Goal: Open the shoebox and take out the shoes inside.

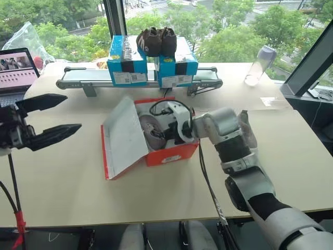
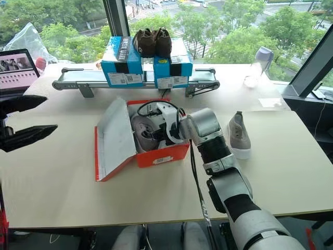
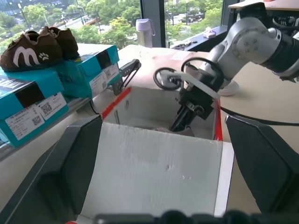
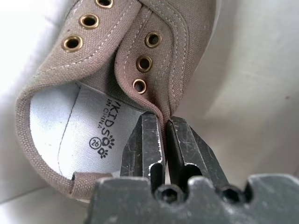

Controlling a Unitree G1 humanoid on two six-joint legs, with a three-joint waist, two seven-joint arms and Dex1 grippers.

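With the lid swung open to the left, the shoebox sits mid-table, red walls, white-grey inside. R gripper is down in the box, fingers pinched tight on the canvas edge of a grey-taupe shoe by its opening, just below the eyelets. That shoe is inside the box, resting on pale cardboard. Its twin, the second shoe, already lies on the table just right of the box, beside the R arm. L gripper hangs well left of the box, above the table, fingers spread wide, holding nothing.

Handling, as a guess: shoe looks small and light, canvas upper soft and floppy, so a pinch on the collar will let the sole sag and swing. Rubber sole is the stiff part; fabric rim gives decent friction, not slippery, nothing fragile. Grip at the rim near the eyelets seems fine for a short lift, but the toe could catch the box's near wall.

Far side: blue boxes w/ dark brown shoes on top, not the target.
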